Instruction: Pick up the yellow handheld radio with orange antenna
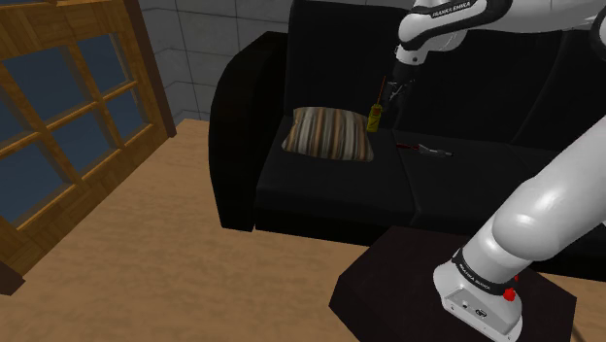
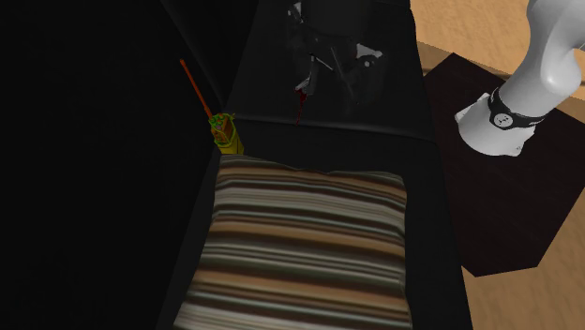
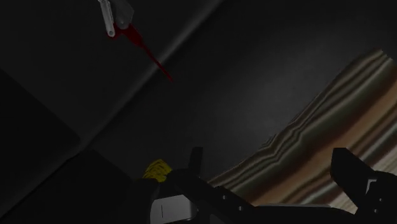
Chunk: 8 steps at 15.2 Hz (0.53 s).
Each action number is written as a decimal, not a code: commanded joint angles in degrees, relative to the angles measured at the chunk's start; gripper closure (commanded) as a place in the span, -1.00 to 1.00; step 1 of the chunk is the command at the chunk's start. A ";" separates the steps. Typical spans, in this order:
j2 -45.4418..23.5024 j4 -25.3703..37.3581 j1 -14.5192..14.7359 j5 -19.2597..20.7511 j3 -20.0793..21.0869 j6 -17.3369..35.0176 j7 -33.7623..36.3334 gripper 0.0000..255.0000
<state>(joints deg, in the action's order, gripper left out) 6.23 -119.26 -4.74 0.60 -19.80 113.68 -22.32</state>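
Note:
The yellow handheld radio (image 1: 373, 119) stands upright on the black sofa seat against the backrest, at the far corner of the striped pillow (image 1: 328, 134). Its thin orange antenna (image 1: 375, 93) points up. In the second exterior view the radio (image 2: 226, 135) sits just beyond the pillow's edge, with its antenna (image 2: 195, 84) slanting away. My gripper (image 1: 391, 95) hangs close beside the antenna, a little above the radio. In the wrist view my gripper (image 3: 270, 167) is open. The radio's top (image 3: 157, 170) shows just outside one finger (image 3: 195, 159), not between the two.
A tool with a red handle (image 1: 423, 149) lies on the seat cushion beyond the seam, past the radio from the pillow. The black sofa (image 1: 320, 194) has a tall backrest right behind the radio. A dark stand (image 1: 388, 282) is in front, and a wooden window frame (image 1: 68, 107) stands at the shoulder view's left.

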 commanded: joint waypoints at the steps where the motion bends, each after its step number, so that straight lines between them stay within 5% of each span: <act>1: -4.42 3.21 -0.46 -1.49 -0.99 1.33 -1.60 -1.00; 8: -19.32 16.99 -4.26 -7.71 -3.18 2.25 -7.57 -1.00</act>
<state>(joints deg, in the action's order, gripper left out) -10.41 -105.11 -8.36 -5.96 -22.87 116.15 -29.11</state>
